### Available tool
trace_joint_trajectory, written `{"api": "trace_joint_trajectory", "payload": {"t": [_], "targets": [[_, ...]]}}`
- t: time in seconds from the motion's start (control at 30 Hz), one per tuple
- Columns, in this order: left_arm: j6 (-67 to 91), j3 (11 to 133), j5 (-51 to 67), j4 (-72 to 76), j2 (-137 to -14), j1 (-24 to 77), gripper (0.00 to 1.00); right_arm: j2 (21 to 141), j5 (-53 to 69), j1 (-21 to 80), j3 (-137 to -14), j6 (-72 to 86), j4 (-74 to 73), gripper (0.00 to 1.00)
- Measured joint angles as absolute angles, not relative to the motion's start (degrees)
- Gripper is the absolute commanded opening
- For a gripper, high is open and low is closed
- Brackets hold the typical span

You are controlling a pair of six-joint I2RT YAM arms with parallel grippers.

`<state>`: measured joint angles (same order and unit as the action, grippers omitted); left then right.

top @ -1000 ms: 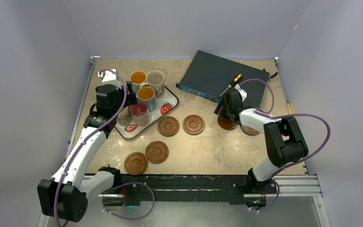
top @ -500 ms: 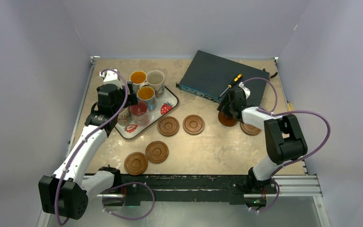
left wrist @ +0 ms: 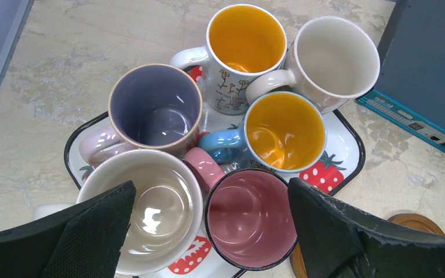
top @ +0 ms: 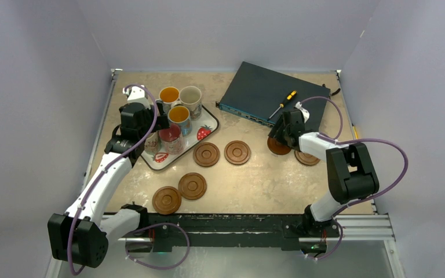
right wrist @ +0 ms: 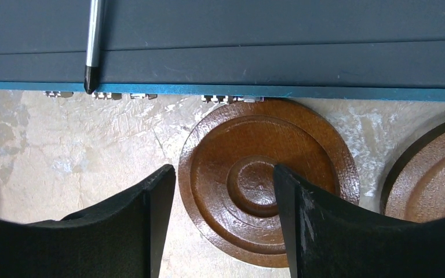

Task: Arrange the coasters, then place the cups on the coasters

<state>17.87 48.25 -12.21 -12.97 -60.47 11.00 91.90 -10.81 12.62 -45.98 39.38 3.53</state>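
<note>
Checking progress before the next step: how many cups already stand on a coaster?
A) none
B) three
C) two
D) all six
A: all six cups sit crowded together on the strawberry-print tray, and the coasters lie bare with nothing on them.
</note>
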Motion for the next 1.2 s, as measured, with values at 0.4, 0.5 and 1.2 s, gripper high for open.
{"api": "trace_joint_trajectory", "payload": {"t": [0.4,0.5,1.2], "targets": [[17.9,48.2,-12.2,-13.0,-60.5,11.0,0.99,90.2,-13.0,10.9,-44.7,38.6,1.9,0.67],[17.9,48.2,-12.2,-13.0,-60.4,11.0,0.99,89.6,-13.0,10.8,-44.3,38.5,1.7,0.67],[17.9,48.2,-12.2,-13.0,-60.5,11.0,0.99,74.2,-3.6,10.4,-43.6,26.5,1.1,0.81]]}}
